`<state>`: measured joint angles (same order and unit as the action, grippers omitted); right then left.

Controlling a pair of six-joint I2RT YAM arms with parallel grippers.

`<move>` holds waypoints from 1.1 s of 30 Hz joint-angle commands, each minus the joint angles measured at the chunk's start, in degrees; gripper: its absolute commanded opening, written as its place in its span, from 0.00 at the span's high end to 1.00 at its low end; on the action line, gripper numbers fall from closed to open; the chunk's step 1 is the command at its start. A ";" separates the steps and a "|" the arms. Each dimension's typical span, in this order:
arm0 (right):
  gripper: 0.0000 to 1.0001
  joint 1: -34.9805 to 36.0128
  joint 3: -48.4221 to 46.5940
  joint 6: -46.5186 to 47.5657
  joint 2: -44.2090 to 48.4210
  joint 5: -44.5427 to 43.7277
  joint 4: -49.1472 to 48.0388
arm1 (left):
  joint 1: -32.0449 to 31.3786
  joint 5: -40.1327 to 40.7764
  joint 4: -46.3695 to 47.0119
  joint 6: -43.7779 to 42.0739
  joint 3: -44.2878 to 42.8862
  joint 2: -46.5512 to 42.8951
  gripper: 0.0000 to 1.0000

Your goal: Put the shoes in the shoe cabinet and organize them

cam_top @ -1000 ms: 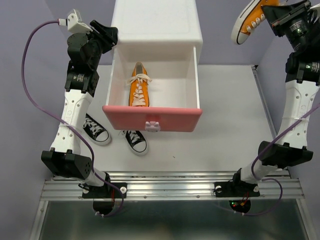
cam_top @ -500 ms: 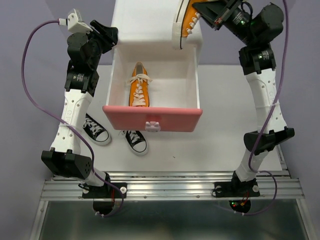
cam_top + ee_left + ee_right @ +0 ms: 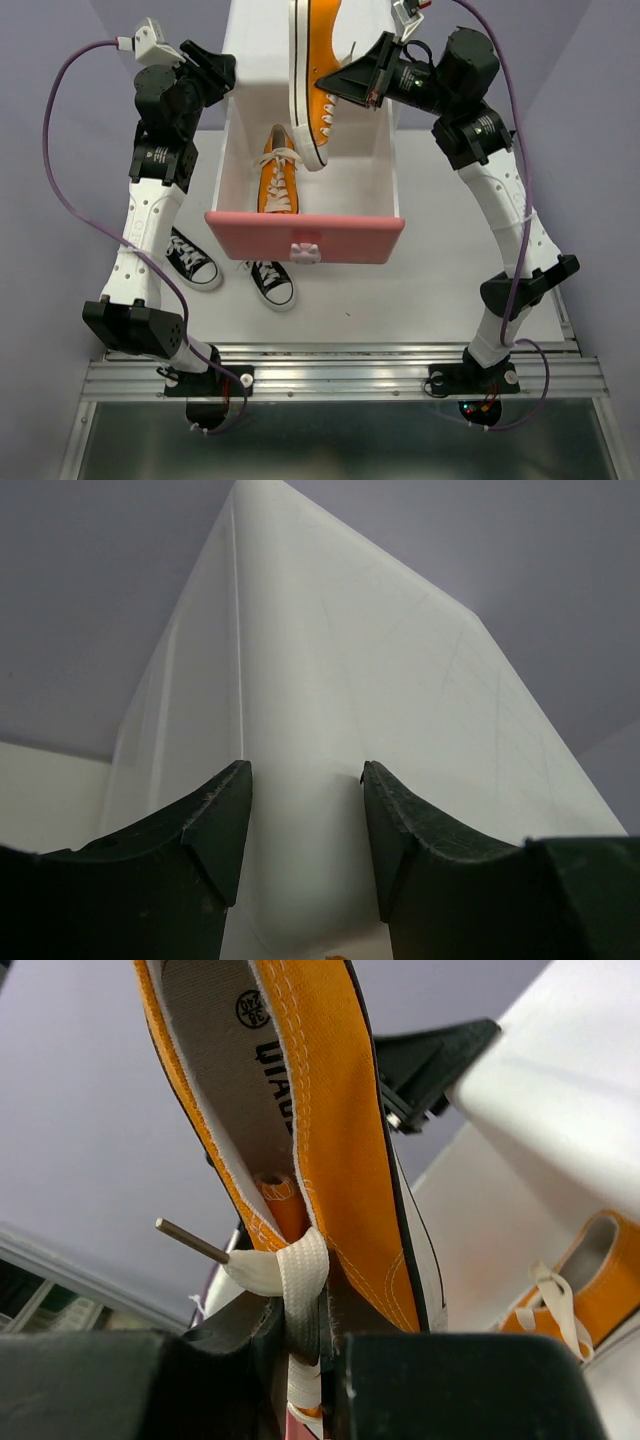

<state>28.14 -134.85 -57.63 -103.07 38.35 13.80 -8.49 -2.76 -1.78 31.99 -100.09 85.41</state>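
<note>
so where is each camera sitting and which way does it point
top external: above and behind the bases, looking down on the shoe cabinet, its open drawer and the black shoes; both arms show.
left wrist: beside the cabinet, facing its white corner; the left jaws, apart, frame that corner.
right wrist: over the drawer, looking along the held orange shoe; the right jaws pinch it.
shared: top and right wrist both show the orange shoe in the drawer.

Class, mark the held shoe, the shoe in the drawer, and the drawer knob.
held shoe (image 3: 322, 60), top view, orange canvas side.
shoe in the drawer (image 3: 279, 175), top view, laces.
drawer knob (image 3: 306, 248), top view, centre.
</note>
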 commanded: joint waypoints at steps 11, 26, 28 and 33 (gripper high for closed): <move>0.99 2.88 7.66 10.60 8.84 5.33 9.31 | -0.47 -3.04 -18.87 -3.51 4.47 4.59 0.43; 0.99 4.99 11.97 18.24 11.57 -0.20 24.32 | -0.47 -2.51 -18.78 -3.25 4.91 4.94 0.43; 0.99 4.99 12.06 19.74 11.22 -0.03 25.57 | -0.47 -2.33 -18.79 -3.16 5.00 5.03 0.43; 0.99 5.52 12.06 20.27 10.61 0.94 26.01 | -0.47 -2.07 -18.79 -3.07 4.91 5.12 0.43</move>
<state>33.06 -121.91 -38.89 -94.45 38.09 42.92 -8.51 -2.46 -1.63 32.64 -99.88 85.65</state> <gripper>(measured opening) 0.144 0.570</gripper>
